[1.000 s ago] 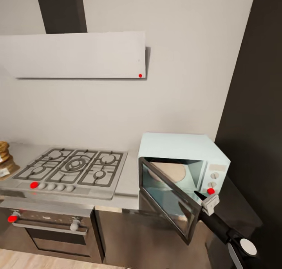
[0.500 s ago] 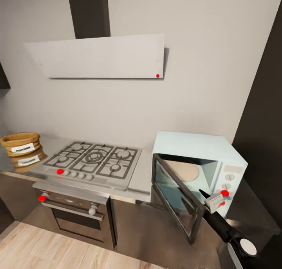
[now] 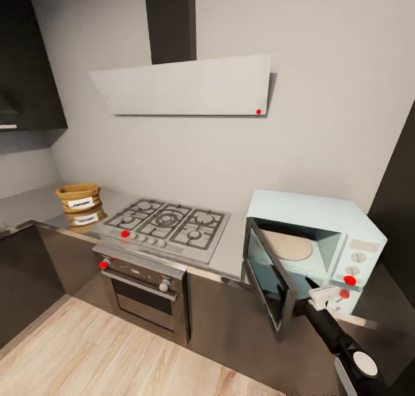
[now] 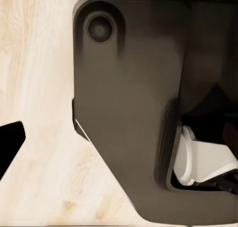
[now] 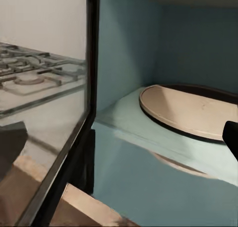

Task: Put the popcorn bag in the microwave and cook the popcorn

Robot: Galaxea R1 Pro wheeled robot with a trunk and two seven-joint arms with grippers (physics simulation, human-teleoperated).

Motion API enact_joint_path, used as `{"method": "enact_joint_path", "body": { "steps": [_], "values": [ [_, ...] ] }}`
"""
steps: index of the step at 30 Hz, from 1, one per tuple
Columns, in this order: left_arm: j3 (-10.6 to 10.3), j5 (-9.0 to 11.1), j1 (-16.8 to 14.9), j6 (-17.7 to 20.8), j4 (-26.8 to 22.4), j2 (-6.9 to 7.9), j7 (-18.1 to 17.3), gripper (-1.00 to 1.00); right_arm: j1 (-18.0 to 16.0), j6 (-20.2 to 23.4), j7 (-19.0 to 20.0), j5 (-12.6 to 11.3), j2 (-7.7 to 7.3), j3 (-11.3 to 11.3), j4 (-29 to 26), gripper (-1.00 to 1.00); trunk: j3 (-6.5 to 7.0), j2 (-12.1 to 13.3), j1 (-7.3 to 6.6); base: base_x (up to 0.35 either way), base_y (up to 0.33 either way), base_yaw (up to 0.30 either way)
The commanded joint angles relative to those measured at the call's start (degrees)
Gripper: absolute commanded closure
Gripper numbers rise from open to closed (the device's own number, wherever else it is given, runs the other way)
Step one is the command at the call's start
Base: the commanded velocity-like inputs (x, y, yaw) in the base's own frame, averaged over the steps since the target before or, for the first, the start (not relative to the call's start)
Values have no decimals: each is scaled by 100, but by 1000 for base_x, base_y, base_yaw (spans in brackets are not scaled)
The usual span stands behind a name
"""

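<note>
The tan-brown popcorn bag (image 3: pixel 78 197) with its white label stands on the steel countertop (image 3: pixel 34 208) at the far left, beyond the hob. No popcorn kernels can be made out. At the right sits the mint-blue microwave (image 3: pixel 314 211), its dark glass door (image 3: pixel 268 278) swung wide open and a beige turntable (image 5: pixel 191 110) inside. My right gripper (image 3: pixel 317 291) is open and empty, hovering at the door's free edge in front of the control panel. In the right wrist view its fingertips (image 5: pixel 231 137) frame the microwave's inside. My left gripper (image 4: pixel 119 152) is open, pointing down at the floor.
A steel gas hob (image 3: pixel 170 226) lies between the bag and the microwave, with a built-in oven (image 3: pixel 144 289) below and a hood (image 3: pixel 184 85) above. Dark cabinets (image 3: pixel 29 67) stand at the left, a dark tall unit (image 3: pixel 400 177) at the right. My base (image 4: pixel 129 113) is over wood flooring (image 3: pixel 86 350).
The head view has swung and pulled back, bringing the popcorn bag fully into view and the left cabinets partly. The right gripper keeps its place by the open microwave door.
</note>
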Motion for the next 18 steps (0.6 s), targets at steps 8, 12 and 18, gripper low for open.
{"method": "enact_joint_path", "body": {
  "steps": [8,12,18],
  "values": [
    [30,7,-5,-8,1,5,-1,-100,-3,-16,-127,-33,8,-8,-4,-100,-12,-12,-1,-181,0,258],
    [28,7,-5,-8,1,-1,-2,-100,-3,-16,-138,-33,9,-8,-4,-100,-12,-12,-1,-7,0,258],
    [27,7,-5,-8,1,-1,-3,-100,-3,-16,-138,-33,9,-8,-4,-100,-12,-12,-1,0,0,258]
  ]
}}
